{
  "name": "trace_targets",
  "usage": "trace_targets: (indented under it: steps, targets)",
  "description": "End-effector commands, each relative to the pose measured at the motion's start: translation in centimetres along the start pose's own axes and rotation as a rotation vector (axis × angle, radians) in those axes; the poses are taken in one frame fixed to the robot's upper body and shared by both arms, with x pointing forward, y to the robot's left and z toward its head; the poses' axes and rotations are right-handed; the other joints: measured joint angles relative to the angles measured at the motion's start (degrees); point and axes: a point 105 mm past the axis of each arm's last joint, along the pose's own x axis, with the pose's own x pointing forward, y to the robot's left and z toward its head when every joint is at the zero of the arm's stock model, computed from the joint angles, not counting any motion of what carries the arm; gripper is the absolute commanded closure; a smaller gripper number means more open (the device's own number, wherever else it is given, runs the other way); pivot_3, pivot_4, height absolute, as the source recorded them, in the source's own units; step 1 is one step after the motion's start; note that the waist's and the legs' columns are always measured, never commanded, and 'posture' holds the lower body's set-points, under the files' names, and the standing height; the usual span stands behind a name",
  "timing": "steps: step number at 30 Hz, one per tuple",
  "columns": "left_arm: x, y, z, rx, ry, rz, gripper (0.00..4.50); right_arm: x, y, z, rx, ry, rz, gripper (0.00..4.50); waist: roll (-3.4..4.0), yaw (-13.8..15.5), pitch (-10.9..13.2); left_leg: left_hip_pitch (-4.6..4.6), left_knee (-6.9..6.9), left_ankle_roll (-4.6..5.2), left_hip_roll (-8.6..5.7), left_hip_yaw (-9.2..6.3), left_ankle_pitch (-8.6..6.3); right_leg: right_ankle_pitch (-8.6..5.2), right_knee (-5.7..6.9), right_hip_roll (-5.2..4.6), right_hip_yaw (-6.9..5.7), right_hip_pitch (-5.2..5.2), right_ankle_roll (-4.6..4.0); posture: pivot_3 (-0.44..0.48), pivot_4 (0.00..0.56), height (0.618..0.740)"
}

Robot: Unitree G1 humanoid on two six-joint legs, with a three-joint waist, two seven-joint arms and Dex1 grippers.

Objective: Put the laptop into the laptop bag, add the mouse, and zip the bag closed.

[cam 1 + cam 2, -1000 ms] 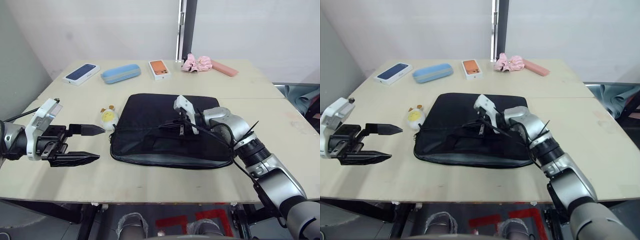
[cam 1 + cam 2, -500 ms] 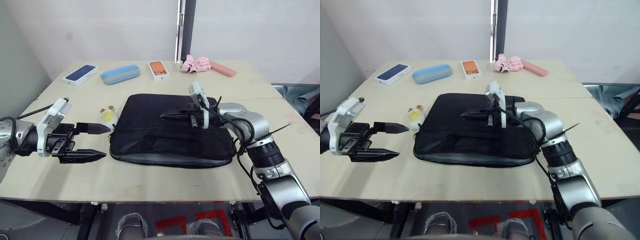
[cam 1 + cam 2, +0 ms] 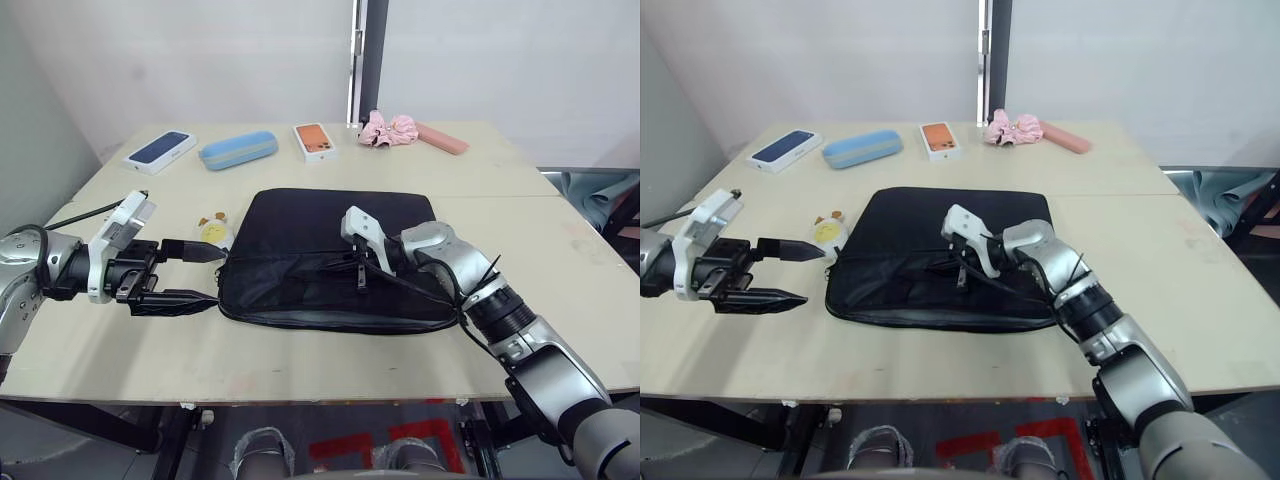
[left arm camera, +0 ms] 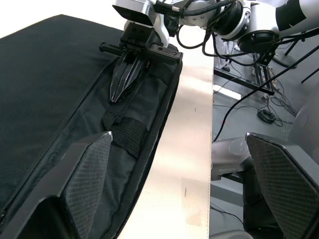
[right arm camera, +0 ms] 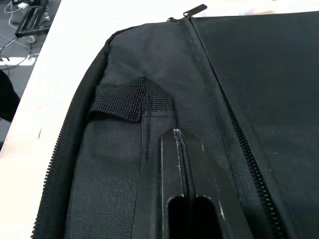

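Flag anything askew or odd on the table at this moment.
The bag lies flat, its front zipper edge gaping open. The right gripper, shut, rests on its top. A small plush toy touches the bag's left corner.

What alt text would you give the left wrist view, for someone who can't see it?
The black laptop bag lies on the table, its front zipper edge running away from the camera. The right claw, shut, presses down on the bag's fabric near a black strap. The left claw's two wide-apart fingers frame the foreground, holding nothing.
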Motion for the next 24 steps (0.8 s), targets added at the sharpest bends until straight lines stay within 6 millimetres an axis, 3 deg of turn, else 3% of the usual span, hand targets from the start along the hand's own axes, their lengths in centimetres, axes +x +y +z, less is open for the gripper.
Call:
trace_targets:
  steps: [1,5,12,16,20,24]
  targets:
    - [-0.1,0.0,0.8,0.041,-0.011,0.003,0.0,0.3,0.0,-2.1,0.054,0.062,0.003,4.46,-0.03,-0.02,-0.07,0.04,0.0,0.0,0.0,0.0,0.0,0.0,0.02,0.0,0.0,0.03,0.0,0.0,0.15,0.74]
    - [-0.3,0.0,0.9,0.035,-0.026,0.019,0.0,0.6,0.5,-2.2,0.11,0.028,0.034,4.46,-0.09,0.0,-0.12,0.08,0.03,0.0,0.0,-0.01,0.0,0.0,0.04,0.0,0.0,0.07,-0.01,0.0,0.15,0.74]
    - [-3.2,2.1,0.4,-0.056,-0.121,0.186,0.0,1.6,0.8,-4.2,0.187,0.104,0.008,4.46,-0.14,-0.73,-0.53,0.12,0.02,-0.02,0.01,-0.02,-0.01,-0.01,0.04,0.02,0.0,0.08,-0.03,0.0,0.15,0.74]
    - [-4.7,5.7,-0.9,-0.15,-0.181,0.409,0.0,1.4,1.2,-4.1,0.177,0.107,0.027,4.46,-0.16,-0.41,-0.94,0.22,0.02,-0.03,0.01,-0.04,-0.02,-0.02,0.03,0.01,-0.02,0.21,-0.04,0.0,0.15,0.74]
    - [-6.4,12.5,-3.4,-0.363,-0.264,0.809,0.0,1.2,1.1,-3.9,0.169,0.108,0.02,4.46,-0.18,0.34,-1.02,0.78,-0.01,-0.05,0.0,-0.09,-0.04,-0.04,0.02,0.0,-0.05,0.75,-0.01,0.0,0.15,0.74]
    - [-6.1,15.0,-4.6,-0.513,-0.328,0.908,0.0,1.1,1.1,-3.5,0.159,0.097,0.012,4.46,-0.27,0.38,-1.07,0.95,0.0,-0.08,-0.04,-0.11,-0.03,-0.03,-0.01,-0.02,-0.02,0.95,-0.01,0.0,0.15,0.74]
